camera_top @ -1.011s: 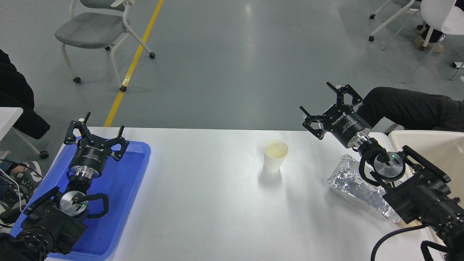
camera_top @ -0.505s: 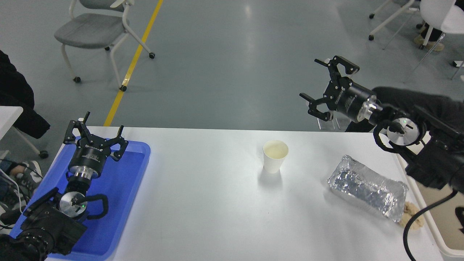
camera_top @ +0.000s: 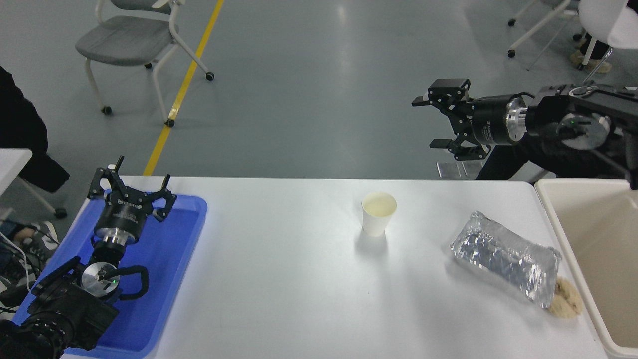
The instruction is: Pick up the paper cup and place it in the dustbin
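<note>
The paper cup [camera_top: 379, 213] stands upright near the middle of the white table [camera_top: 279, 279], white with a pale cream inside. The dustbin [camera_top: 588, 249], a large cream-beige bin, stands at the table's right end, partly cut off by the picture's edge. My right gripper [camera_top: 427, 122] is open and empty, held high beyond the table's far edge, pointing left, well up and to the right of the cup. My left gripper [camera_top: 130, 180] is open and empty, parked over the blue tray at the lower left.
A crumpled silver foil packet [camera_top: 506, 257] lies right of the cup, next to the bin, with a small tan scrap [camera_top: 565, 298] at its near end. A flat blue tray [camera_top: 164, 269] lies at the table's left. A person sits at the far left, chairs beyond.
My right arm has risen from over the foil packet and swung back, so the gripper now points left beyond the table's far edge. The cup and left arm have not moved.
</note>
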Controlling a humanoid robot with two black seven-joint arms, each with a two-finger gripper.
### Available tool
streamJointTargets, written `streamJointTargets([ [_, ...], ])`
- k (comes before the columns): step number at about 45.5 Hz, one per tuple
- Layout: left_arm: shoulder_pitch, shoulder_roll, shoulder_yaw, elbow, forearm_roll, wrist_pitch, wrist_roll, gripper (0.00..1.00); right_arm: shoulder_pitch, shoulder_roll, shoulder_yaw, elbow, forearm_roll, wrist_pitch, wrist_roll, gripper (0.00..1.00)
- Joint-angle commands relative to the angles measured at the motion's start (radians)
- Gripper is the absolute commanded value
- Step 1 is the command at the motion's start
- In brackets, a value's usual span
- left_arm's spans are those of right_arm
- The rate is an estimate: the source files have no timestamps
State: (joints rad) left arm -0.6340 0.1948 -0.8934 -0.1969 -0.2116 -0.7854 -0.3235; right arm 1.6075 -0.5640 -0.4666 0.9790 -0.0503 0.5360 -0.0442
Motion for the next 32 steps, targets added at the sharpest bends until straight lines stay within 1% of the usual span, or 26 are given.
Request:
streamJointTargets([
  [1,0.0,0.0,0.001,0.002,0.0,0.0,0.0,1.0,0.287,-0.005,-0.288,0.246,-0.138,0.005,0.001,1.0],
  [8,0.0,0.002,0.001,-0.001,0.0,0.0,0.0,1.0,0.409,0.047,-0.372,0.339,-0.218,0.025,0.0,1.0],
  [21,0.0,0.002,0.001,-0.001,0.0,0.0,0.0,1.0,0.54,0.232,-0.586,0.408,-0.206,0.051,-0.005,1.0],
  [27,0.0,0.002,-0.001,0.002,0.0,0.0,0.0,1.0,0.551,0.325,-0.682,0.438,-0.195,0.051,-0.003,1.0],
  [32,0.0,0.002,-0.001,-0.001,0.0,0.0,0.0,1.0,0.583,0.369,-0.724,0.475,-0.165,0.055,-0.005,1.0],
])
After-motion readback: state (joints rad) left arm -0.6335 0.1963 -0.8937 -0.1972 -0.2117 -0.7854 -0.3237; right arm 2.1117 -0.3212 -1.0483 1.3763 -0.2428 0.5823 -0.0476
